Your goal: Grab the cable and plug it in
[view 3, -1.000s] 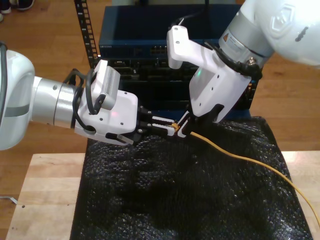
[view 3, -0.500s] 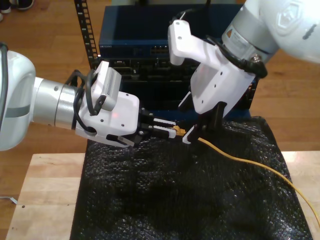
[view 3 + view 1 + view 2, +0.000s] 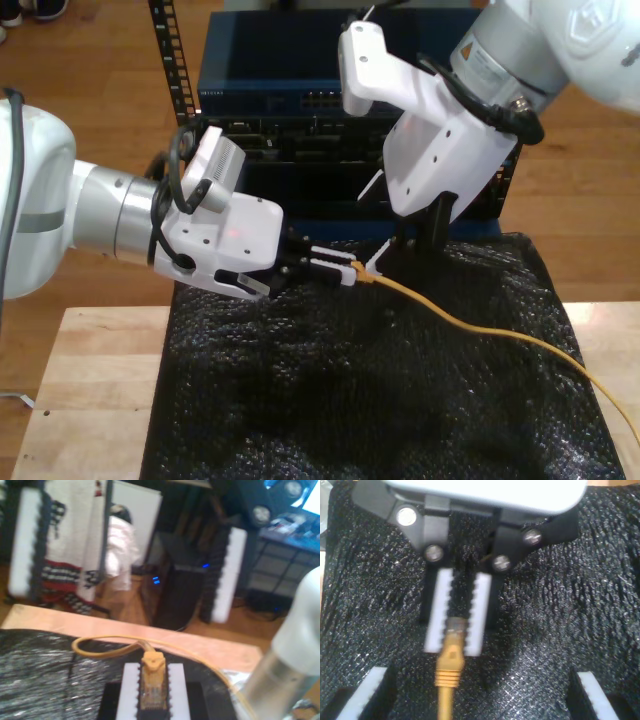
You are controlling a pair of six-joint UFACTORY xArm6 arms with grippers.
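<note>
- Right now my first gripper [image 3: 335,270] has its ribbed white fingers [image 3: 441,610] pressed onto the plug end of the yellow network cable [image 3: 470,322], pinching the connector so its boot and cord trail out past the fingertips.
- Seen along the first wrist view, the plug [image 3: 151,682] sits between the pads, and the cord loops away over the black textured mat [image 3: 330,400] that covers the wooden table [image 3: 85,380].
- My second gripper [image 3: 400,250] hangs just beside that plug, above the mat, with its jaws spread wide; its two pads [image 3: 367,695] stand well apart on either side of the cable and touch nothing.
- I judge this a handover: the one gripper holds the connector firm so the other is free.
- From the plug, the cable runs across the mat toward the exterior view's right and off the mat's edge.
- Behind the mat stands a rack of blue network equipment [image 3: 280,90], with a row of ports [image 3: 318,99] on the front of its top unit; that is likely where the plug must go.
- Next, I reckon the plug must be turned to face those ports, and the slack cord could drag.
</note>
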